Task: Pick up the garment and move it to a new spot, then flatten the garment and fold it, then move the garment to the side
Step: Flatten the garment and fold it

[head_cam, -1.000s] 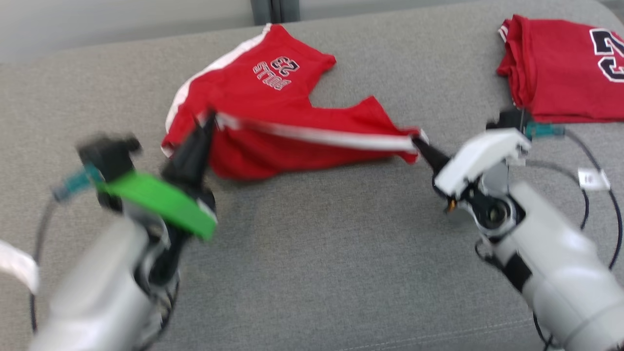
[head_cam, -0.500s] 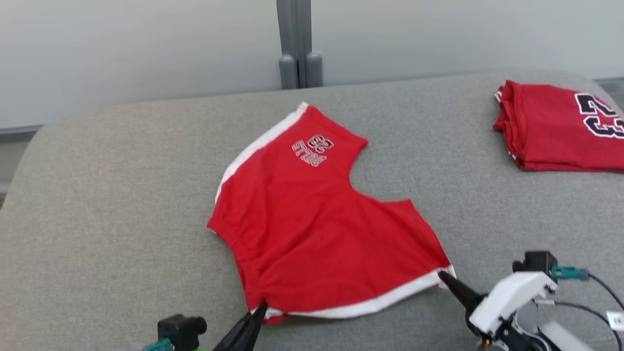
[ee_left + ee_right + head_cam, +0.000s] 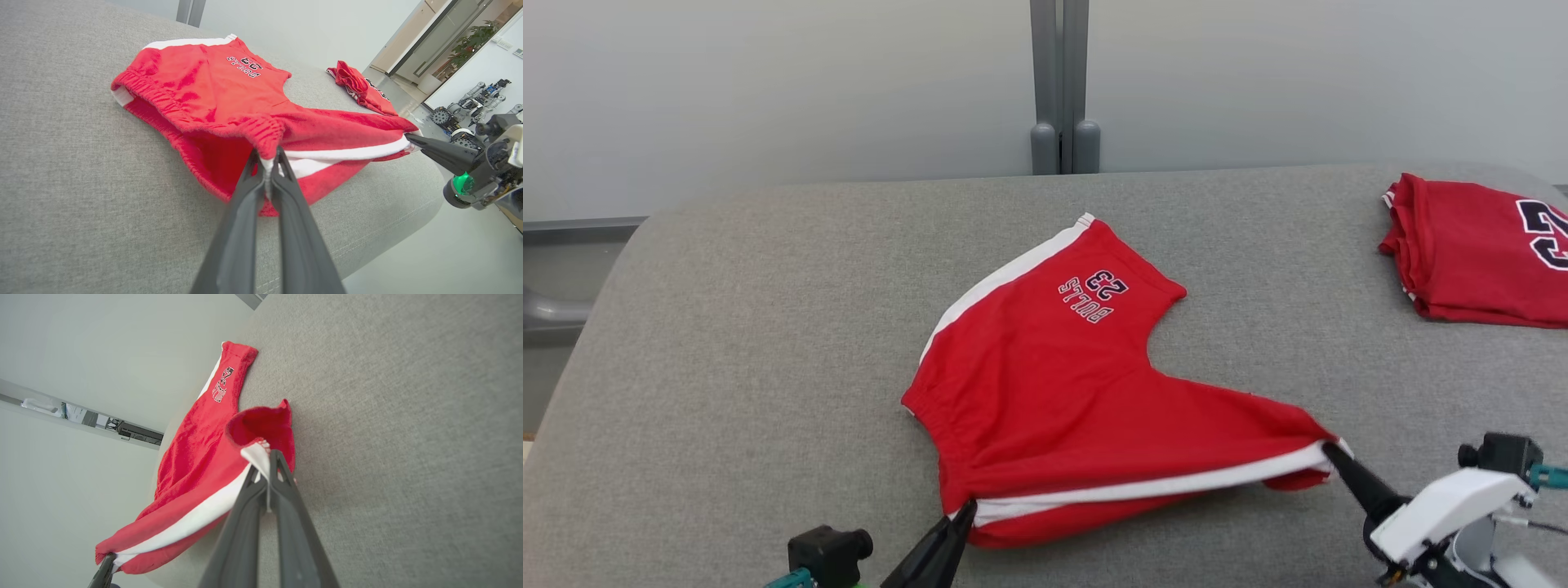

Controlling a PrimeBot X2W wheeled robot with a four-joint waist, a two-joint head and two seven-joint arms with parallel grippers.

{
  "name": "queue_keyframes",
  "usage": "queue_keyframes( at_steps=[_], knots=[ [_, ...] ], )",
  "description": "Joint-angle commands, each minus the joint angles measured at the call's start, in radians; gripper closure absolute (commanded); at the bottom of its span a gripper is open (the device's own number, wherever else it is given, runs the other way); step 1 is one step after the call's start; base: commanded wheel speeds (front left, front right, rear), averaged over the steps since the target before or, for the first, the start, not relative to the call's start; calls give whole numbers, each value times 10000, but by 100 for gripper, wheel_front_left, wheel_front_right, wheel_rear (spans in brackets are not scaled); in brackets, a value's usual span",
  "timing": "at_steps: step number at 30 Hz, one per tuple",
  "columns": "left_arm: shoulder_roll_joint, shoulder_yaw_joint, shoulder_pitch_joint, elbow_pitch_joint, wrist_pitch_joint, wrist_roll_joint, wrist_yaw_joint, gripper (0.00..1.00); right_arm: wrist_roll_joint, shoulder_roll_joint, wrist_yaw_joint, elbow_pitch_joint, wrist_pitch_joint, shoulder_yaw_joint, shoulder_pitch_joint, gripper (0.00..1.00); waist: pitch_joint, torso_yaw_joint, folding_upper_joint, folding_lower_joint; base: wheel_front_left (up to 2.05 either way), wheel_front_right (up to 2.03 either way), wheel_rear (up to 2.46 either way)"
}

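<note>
We're in a robotics lab: other robots point(image 3: 478, 96) stand parked on a pale floor point(image 3: 408, 265), a glass partition point(image 3: 439, 38) and potted plant point(image 3: 470, 49) behind them, bare walls point(image 3: 768, 82), and a grey padded bench point(image 3: 727, 327).

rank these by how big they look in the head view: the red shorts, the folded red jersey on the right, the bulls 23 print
1. red shorts
2. folded red jersey: the frame edge cuts it off and it lies farther back, so its true size is unsure
3. BULLS 23 print
</note>
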Motion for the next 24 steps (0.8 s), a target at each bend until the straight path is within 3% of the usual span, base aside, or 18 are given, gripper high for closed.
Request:
queue_keyframes(
  at_steps=[1,9,14,24],
  knots=[
    [-32,142,-298,-29,-27,50,-31,100,-265,-32,-4,85,-6,-205,-486,100,19,81,-1,1,0,0,0],
    [-382,487,-1670,360,-25,12,-108,100,-1659,835,-4,1781,700,-691,-3610,100,551,633,-1,1,0,0,0],
    [-698,470,-3300,1336,105,-375,-161,100,-2681,1698,-4,4002,853,-969,-6498,100,1502,1154,-1,1,0,0,0],
    [-1509,-542,-6607,3168,46,-1569,-171,100,-5132,2665,-4,8358,223,-569,-11095,100,3501,2151,-1,1,0,0,0]
  ],
)
